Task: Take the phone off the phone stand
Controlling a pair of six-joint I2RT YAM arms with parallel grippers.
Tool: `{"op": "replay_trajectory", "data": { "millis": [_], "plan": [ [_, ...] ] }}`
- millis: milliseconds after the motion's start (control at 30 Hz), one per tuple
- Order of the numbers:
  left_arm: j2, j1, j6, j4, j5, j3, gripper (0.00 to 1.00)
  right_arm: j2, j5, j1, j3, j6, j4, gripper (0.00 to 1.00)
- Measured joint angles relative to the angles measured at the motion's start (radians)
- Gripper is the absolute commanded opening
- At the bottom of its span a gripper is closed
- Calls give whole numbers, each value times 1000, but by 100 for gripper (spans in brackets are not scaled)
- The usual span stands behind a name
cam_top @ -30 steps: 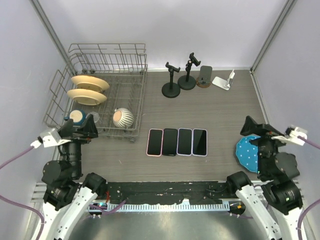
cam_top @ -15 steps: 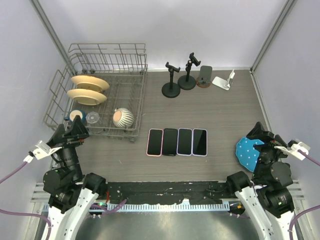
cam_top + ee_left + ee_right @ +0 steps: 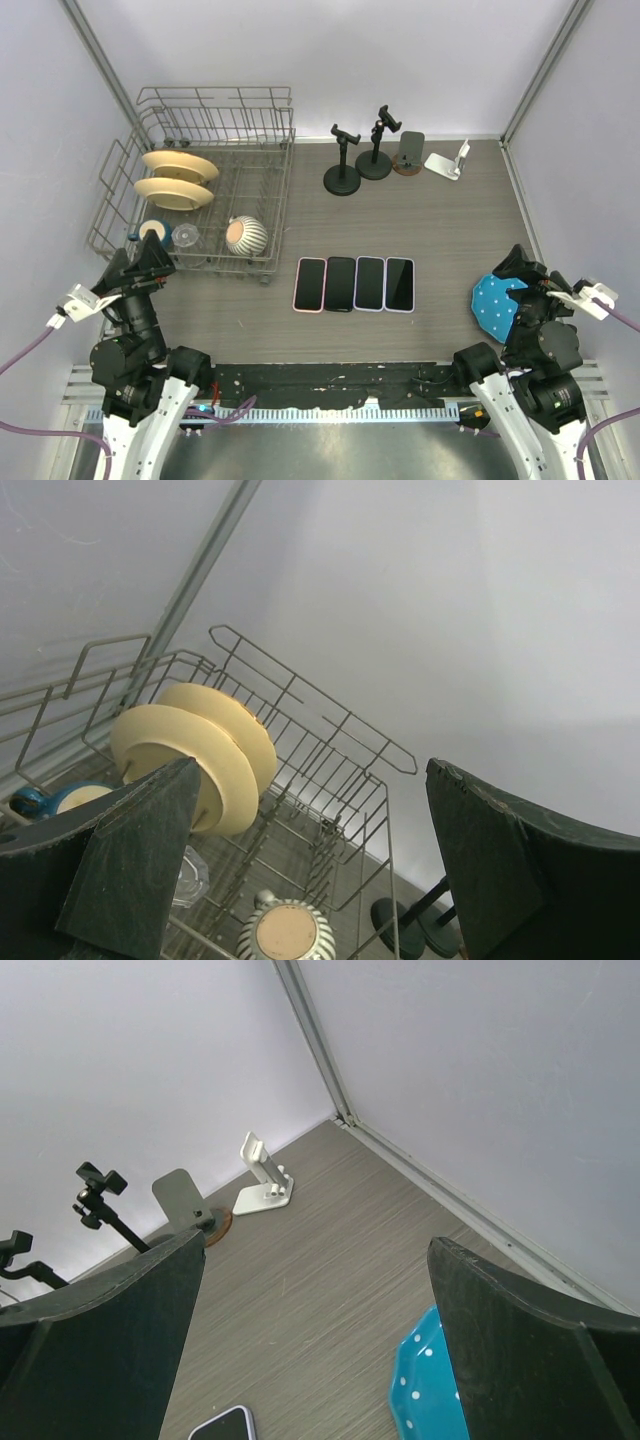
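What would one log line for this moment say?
step: done | phone: on table, in mid-table row | left gripper: open, empty, near base | right gripper: open, empty, by blue plate

You have an empty phone stand (image 3: 406,168) at the table's far edge, just beside two black stands (image 3: 342,180) and a white stand (image 3: 446,163). Four phones (image 3: 354,284) lie side by side mid-table. The rack (image 3: 215,125), far left, holds plates (image 3: 176,178) and a striped bowl (image 3: 245,235). Your left gripper (image 3: 147,262) hangs near the rack, and your right gripper (image 3: 520,268) is at a blue plate (image 3: 490,305).
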Motion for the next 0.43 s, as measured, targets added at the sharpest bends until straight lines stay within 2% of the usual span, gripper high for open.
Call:
{"op": "replay_trajectory", "data": {
  "millis": [433],
  "plan": [
    [0,12,-7,-1,54,0,100,0,-1,0,-12,-2,11,98]
  ]
}}
